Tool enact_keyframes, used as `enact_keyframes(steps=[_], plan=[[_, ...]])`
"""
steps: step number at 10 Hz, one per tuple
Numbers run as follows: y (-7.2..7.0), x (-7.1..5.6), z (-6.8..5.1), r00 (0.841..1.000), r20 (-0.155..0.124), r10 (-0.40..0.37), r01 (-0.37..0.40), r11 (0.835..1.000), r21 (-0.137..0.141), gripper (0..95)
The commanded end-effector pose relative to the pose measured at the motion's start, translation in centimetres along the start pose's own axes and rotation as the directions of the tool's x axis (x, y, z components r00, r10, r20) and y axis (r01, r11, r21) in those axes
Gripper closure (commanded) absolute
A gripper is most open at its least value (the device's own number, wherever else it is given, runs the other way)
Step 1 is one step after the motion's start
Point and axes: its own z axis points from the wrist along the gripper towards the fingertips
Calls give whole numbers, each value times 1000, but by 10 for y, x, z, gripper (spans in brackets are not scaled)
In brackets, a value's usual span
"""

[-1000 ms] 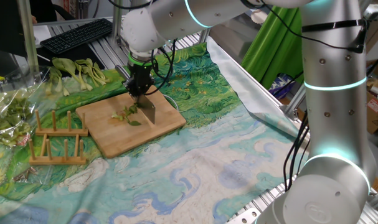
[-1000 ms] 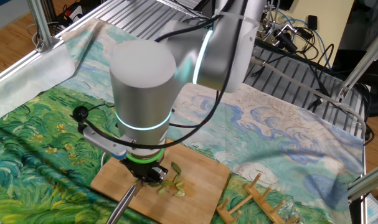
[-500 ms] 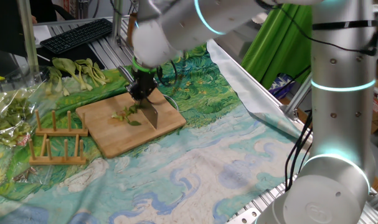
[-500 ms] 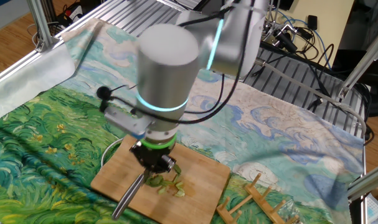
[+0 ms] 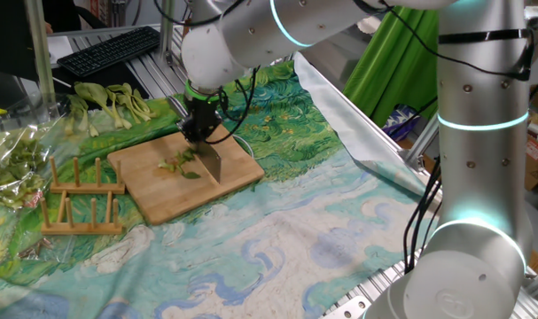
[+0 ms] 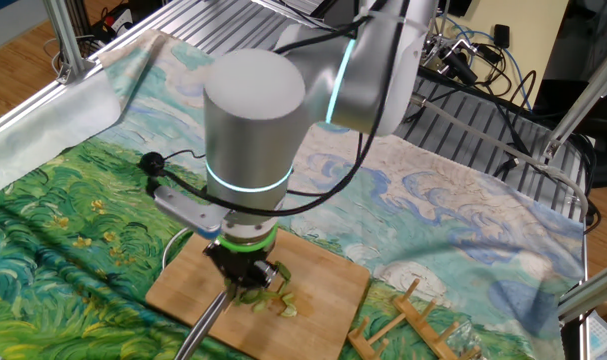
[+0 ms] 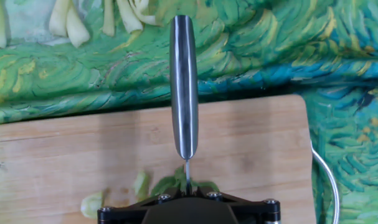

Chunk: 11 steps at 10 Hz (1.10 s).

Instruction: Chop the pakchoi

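The pakchoi (image 5: 182, 164) lies as a few small green bits in the middle of the bamboo cutting board (image 5: 162, 199). My gripper (image 5: 200, 131) hangs over the board, shut on a steel knife (image 5: 212, 163) whose blade stands edge-down just right of the bits. In the other fixed view the gripper (image 6: 245, 276) is right above the pakchoi (image 6: 274, 298), and the knife's handle (image 6: 204, 322) sticks out toward the lower left. In the hand view the knife's handle (image 7: 184, 87) points away over the board (image 7: 251, 143), with pakchoi (image 7: 141, 184) bits beside the thin blade.
A bunch of whole pale-stemmed stalks (image 5: 111, 100) lies behind the board on the painted cloth. Plastic-wrapped greens (image 5: 11, 159) and a wooden rack (image 5: 78, 199) are left of the board. A keyboard (image 5: 109, 49) sits at the back. A metal loop handle curves from the board's edge.
The arm's upper links have swung a little to the side and back. The knife has stayed in the gripper, over the board by the green bits.
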Motion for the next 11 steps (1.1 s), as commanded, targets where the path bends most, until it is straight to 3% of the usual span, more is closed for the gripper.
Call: enact_keyframes(steps=[1,3,4,5,6,11], plan=[[-1,2,12,1000,-24,6,-7,1000,-21,950],[2,7,11,999,-48,21,-21,1000,-15,950],[2,11,9,997,-79,22,-22,1000,-3,950],[0,14,-2,993,-121,20,-20,1000,-3,950],[-1,15,-9,992,-124,25,-27,1000,-14,950],[0,20,-20,991,-121,50,-52,999,-9,950]])
